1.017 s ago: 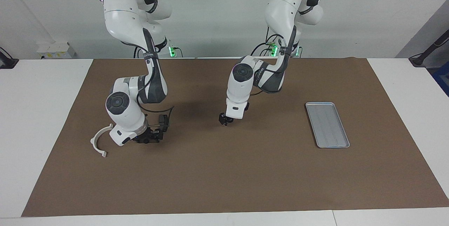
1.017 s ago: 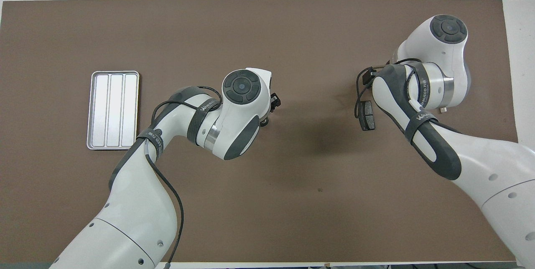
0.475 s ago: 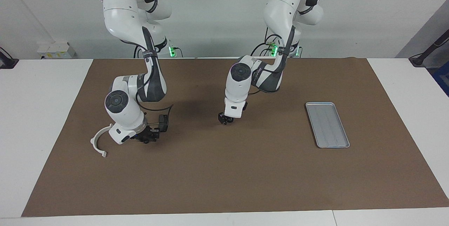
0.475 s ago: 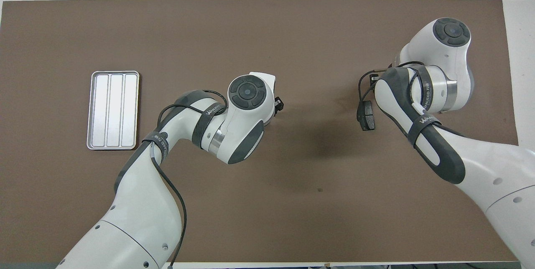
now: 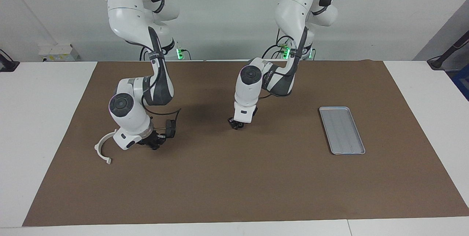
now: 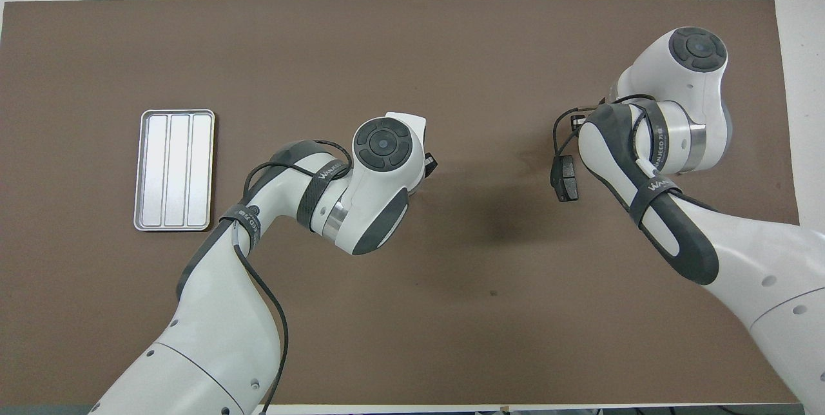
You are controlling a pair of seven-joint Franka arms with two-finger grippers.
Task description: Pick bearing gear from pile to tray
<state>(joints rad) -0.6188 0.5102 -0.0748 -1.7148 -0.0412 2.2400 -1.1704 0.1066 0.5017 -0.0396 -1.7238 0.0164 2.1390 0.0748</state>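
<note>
While the tray lies bare toward the left arm's end of the mat, open room surrounds it. At nine o'clock from the tray in the facing view, the left gripper hangs low, its grip unreadable. By the white bracket, the right gripper is pressed together over the pile; what it pinches is hidden.

Silver-grey tray w/ faint lengthwise ridges; brown mat; white table; white half-ring bracket; dark grey brake pad; arms white & dark grey
</note>
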